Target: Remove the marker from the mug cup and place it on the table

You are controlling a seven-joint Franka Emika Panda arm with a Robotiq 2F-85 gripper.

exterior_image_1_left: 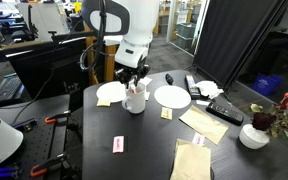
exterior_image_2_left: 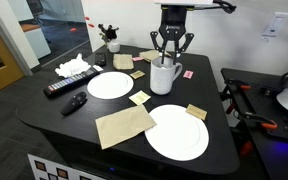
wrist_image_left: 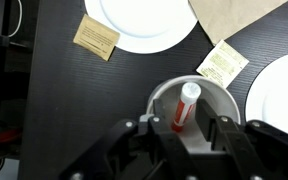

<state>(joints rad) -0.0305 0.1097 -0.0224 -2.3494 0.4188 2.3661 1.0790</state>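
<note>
The gripper point(wrist_image_left: 184, 138) hung open above the mug cup point(wrist_image_left: 212, 98); closing off-centre, I reckoned, could catch the rim and miss the leaning marker point(wrist_image_left: 187, 105)

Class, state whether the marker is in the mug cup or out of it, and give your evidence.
In. The wrist view shows the marker standing inside the mug cup, enclosed by its rim.

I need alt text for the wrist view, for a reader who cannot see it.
Seen from above, the open gripper hangs over the white mug cup, which holds a red marker. Two white plates lie on the dark table.
</note>
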